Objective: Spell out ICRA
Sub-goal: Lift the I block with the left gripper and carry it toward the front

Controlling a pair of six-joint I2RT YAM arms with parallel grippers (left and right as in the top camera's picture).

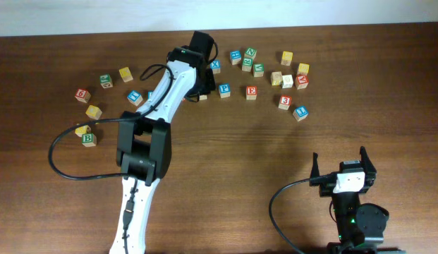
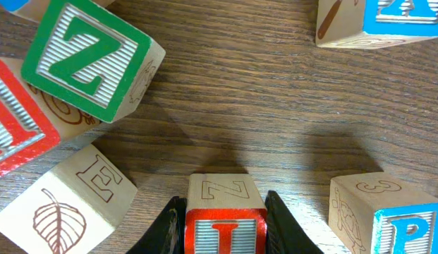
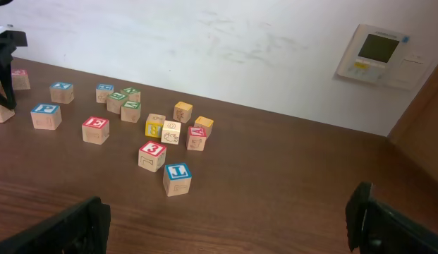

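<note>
My left gripper (image 2: 224,229) is shut on a wooden block with a red letter I (image 2: 224,226), both fingers pressed on its sides. In the overhead view the left gripper (image 1: 202,86) reaches to the back middle of the table, and the I block is hidden under it. A blue P block (image 2: 409,229) sits just right of it, and shows in the overhead view (image 1: 224,90). A green Z block (image 2: 84,56) lies ahead to the left. My right gripper (image 3: 229,219) is open and empty at the front right (image 1: 344,169).
Letter blocks are scattered along the back: a red E (image 1: 252,92), a red 3 (image 1: 285,101), a blue L (image 1: 300,113), a green B (image 1: 88,139) at the left and several more. The left arm's black cable loops out to the left.
</note>
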